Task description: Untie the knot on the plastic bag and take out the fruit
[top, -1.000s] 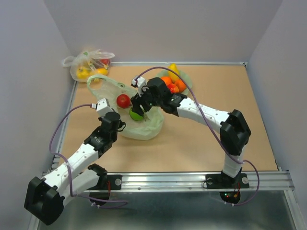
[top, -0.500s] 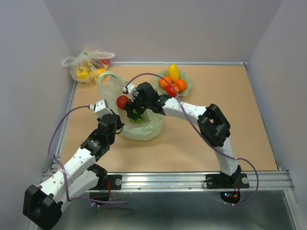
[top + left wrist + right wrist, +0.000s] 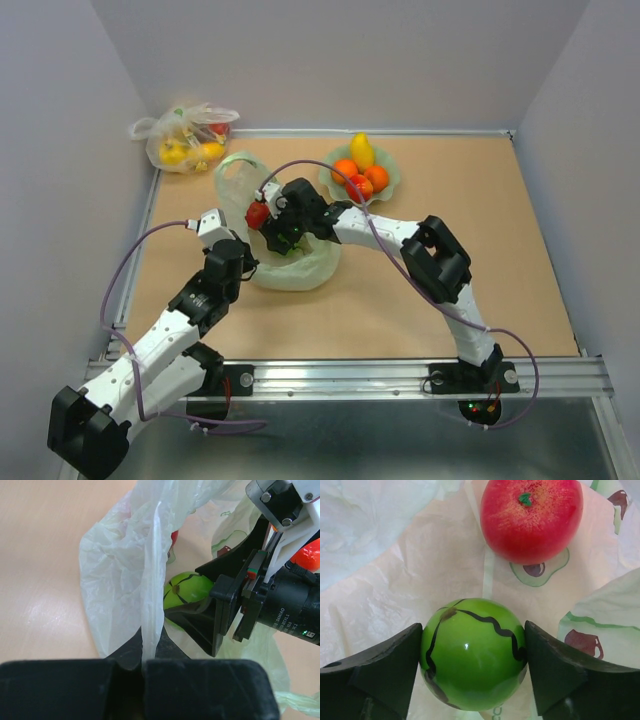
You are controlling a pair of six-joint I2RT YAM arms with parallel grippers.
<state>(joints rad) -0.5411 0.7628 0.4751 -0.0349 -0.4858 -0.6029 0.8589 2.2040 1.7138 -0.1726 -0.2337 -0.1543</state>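
The pale green plastic bag (image 3: 300, 272) lies open left of centre; no tied knot shows, and one handle loop (image 3: 234, 166) stands up at its far side. My left gripper (image 3: 243, 262) is shut on the bag's film (image 3: 125, 580) at its near-left edge. My right gripper (image 3: 283, 240) is inside the bag, its fingers (image 3: 385, 665) touching both sides of the green fruit with dark marks (image 3: 472, 652). That fruit also shows in the left wrist view (image 3: 187, 587). A red fruit (image 3: 532, 515) lies on the film just beyond it (image 3: 257, 213).
A green bowl (image 3: 393, 178) at the back centre holds orange, red and yellow fruits. A clear whitish bag (image 3: 185, 135) with yellow items sits at the far left corner. Grey walls enclose the table on three sides.
My right arm has reached further left and down into the bag, and its fingers now stand on both sides of the green fruit. The bag's handle loop has shifted right. My left gripper has kept hold.
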